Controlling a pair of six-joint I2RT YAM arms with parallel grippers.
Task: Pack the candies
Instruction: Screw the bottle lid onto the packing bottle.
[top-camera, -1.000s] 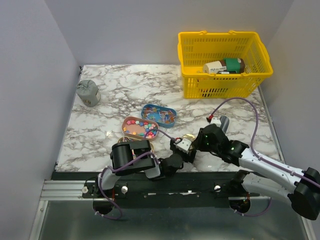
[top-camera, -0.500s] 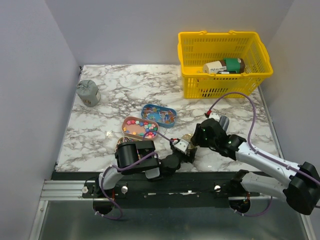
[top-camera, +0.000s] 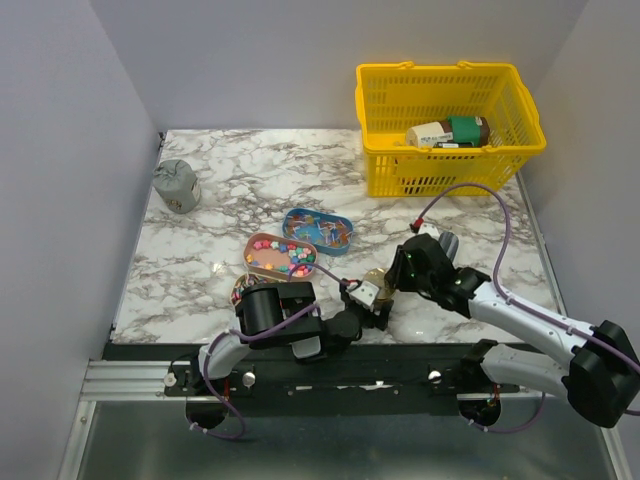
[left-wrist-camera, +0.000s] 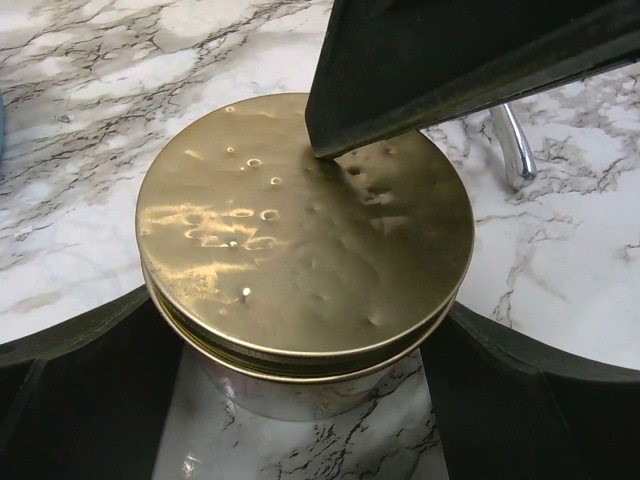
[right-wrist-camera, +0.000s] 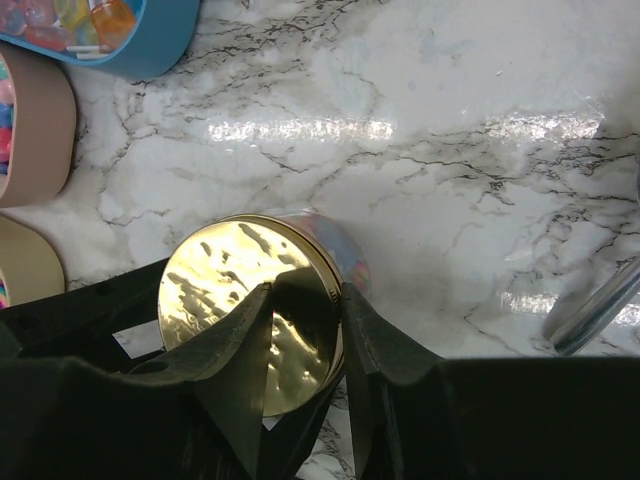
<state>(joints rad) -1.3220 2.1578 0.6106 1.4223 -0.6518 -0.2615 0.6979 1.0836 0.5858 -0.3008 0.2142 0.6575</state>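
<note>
A small glass jar with a gold lid (left-wrist-camera: 300, 220) stands on the marble near the front edge; it also shows in the top view (top-camera: 378, 279). My left gripper (left-wrist-camera: 300, 335) is open around the jar's body, one finger on each side. My right gripper (right-wrist-camera: 308, 295) pinches the lid's rim (right-wrist-camera: 335, 300), one finger on the lid's face and one outside it. Candies (right-wrist-camera: 350, 262) show through the jar's glass. More candies fill a pink tin (top-camera: 281, 256) and a blue tin (top-camera: 317, 230).
A silver scoop (left-wrist-camera: 513, 145) lies right of the jar. A yellow basket (top-camera: 450, 165) holding bottles stands at the back right. A grey pouch (top-camera: 176, 186) sits at the back left. A round tin (top-camera: 244, 285) is partly hidden under my left arm.
My right gripper has opened slightly at the jar's lid. My left arm has shifted slightly right with the jar between its fingers.
</note>
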